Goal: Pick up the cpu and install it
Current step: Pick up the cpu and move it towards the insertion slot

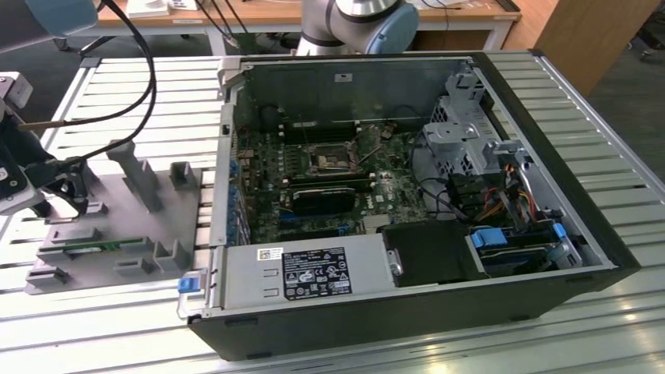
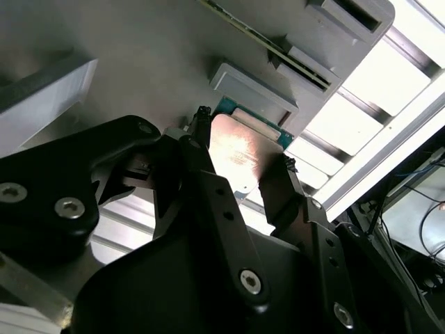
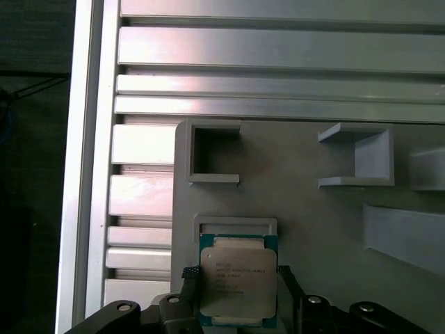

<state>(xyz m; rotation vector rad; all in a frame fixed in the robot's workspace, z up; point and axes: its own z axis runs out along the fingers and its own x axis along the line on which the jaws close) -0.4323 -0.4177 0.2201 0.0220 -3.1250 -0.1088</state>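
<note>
The gripper [image 2: 244,139] clamps the cpu [image 3: 238,282] by two opposite edges. A fixture wall [image 3: 235,225] abuts its forward edge.

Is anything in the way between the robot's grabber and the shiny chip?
No, nothing visible is in the way. The gripper is right at the cpu, which lies on the grey holder. Its shiny top is bare in both wrist views.

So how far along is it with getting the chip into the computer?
Done: the gripper is at the chip on the gray tray. In hand: the pickup; the chip is gripped. Left: lifting and installing; the chip is not yet at the board's socket in the open computer.
</note>
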